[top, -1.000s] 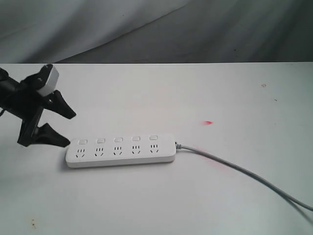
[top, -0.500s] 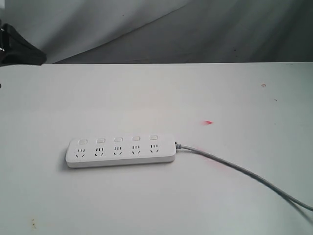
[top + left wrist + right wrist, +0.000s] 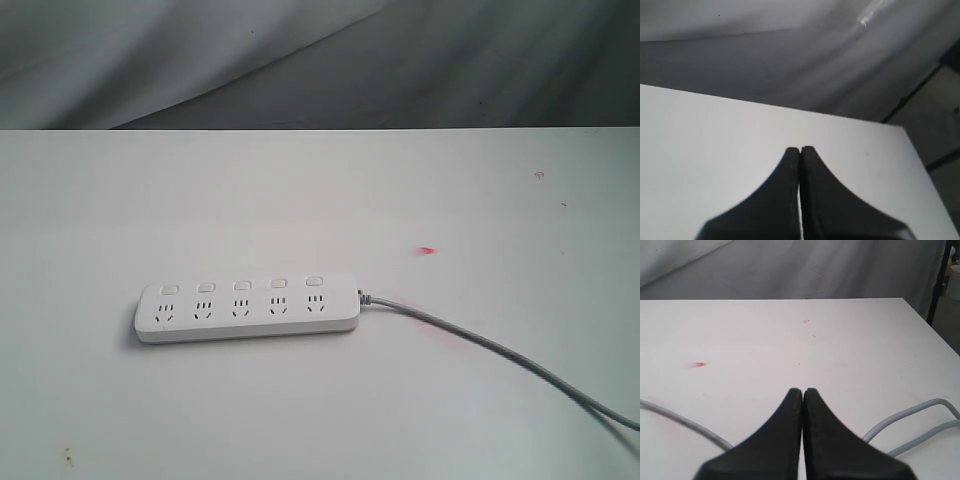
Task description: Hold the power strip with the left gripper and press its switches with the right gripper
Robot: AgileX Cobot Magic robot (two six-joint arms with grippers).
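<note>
The left end effector [image 3: 800, 149] has gone from the exterior view, where its tip showed half a second ago. The smooth white, round-cornered power strip [image 3: 248, 308] lies flat on the matte white counter [image 3: 300, 190], its grey cord [image 3: 500, 355] trailing right. The left and right end effector [image 3: 803, 390] fingers are black, pointed, pressed together and empty, and neither is near the strip.

table [image 3: 300, 180] – white | power strip [image 3: 248, 308] lying flat, 5 switches [image 3: 241, 286] up | grey cord [image 3: 500, 355] – snaking off | red mark [image 3: 427, 250]
</note>
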